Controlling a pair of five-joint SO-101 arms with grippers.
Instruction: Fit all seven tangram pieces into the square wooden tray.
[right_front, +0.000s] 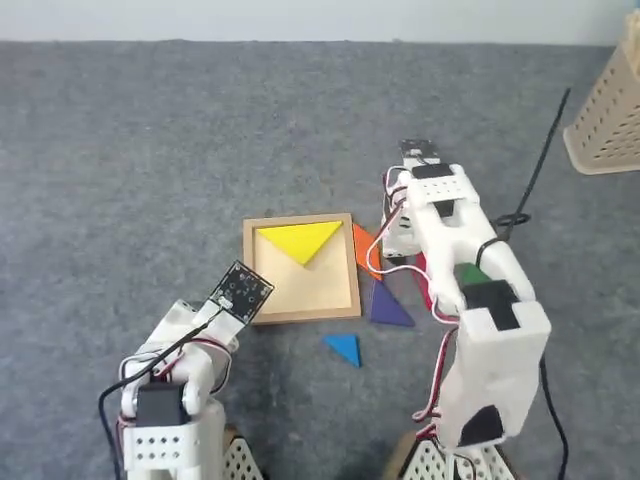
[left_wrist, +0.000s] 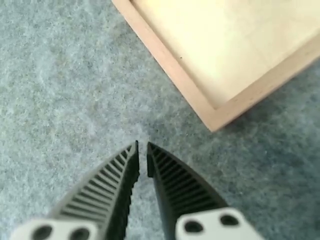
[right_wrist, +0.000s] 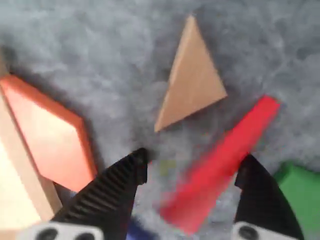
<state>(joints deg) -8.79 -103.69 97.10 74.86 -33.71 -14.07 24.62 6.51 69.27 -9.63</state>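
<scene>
The square wooden tray (right_front: 349, 262) lies mid-table with a yellow triangle (right_front: 298, 240) in its far half. Just off the tray's right side lie an orange piece (right_front: 364, 250) and a purple triangle (right_front: 388, 305), and off its near side a blue triangle (right_front: 345, 348). In the right wrist view my right gripper (right_wrist: 194, 160) is open low over the carpet, a red piece (right_wrist: 220, 160) lying between its fingers. A bare-wood triangle (right_wrist: 192, 82), the orange piece (right_wrist: 50, 135) and a green piece (right_wrist: 300, 187) surround it. My left gripper (left_wrist: 142, 146) is shut, empty, near a tray corner (left_wrist: 215, 117).
Grey carpet covers the table. A perforated beige basket (right_front: 610, 110) stands at the far right edge. A black cable (right_front: 540, 165) runs from the right arm toward the basket. The arm bases stand at the near edge.
</scene>
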